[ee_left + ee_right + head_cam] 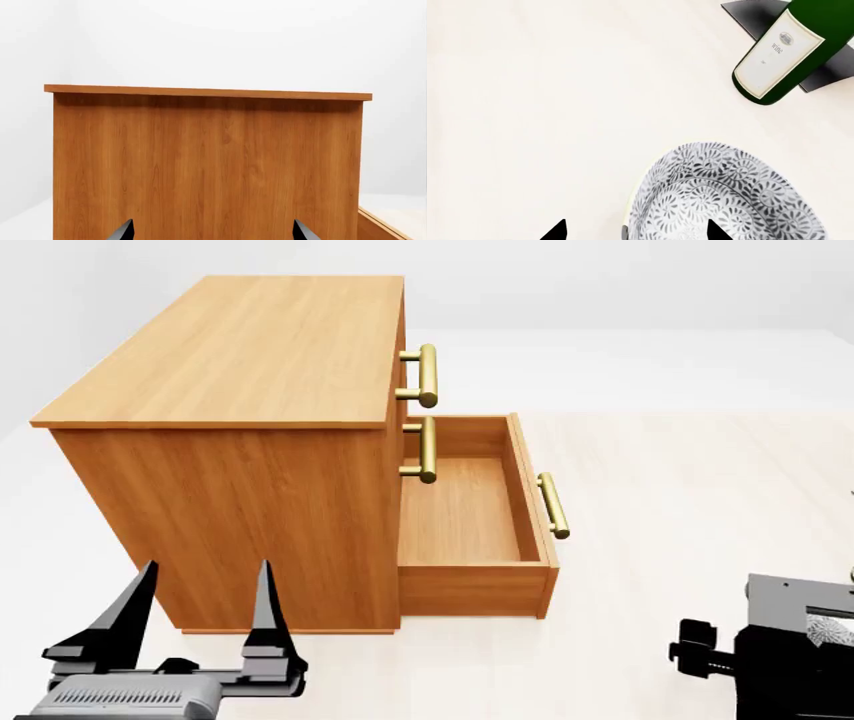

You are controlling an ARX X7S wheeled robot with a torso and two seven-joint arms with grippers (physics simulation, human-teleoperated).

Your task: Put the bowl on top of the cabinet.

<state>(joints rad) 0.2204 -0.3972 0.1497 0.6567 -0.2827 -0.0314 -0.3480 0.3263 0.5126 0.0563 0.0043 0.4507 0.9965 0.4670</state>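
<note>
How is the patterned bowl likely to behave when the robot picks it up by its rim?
The bowl looks like glazed ceramic, so it is probably rigid, fairly heavy for its size, and breakable if dropped. Its smooth, curved wall may slip between narrow fingers. It seems to sit low and wide, so tipping looks unlikely.
</note>
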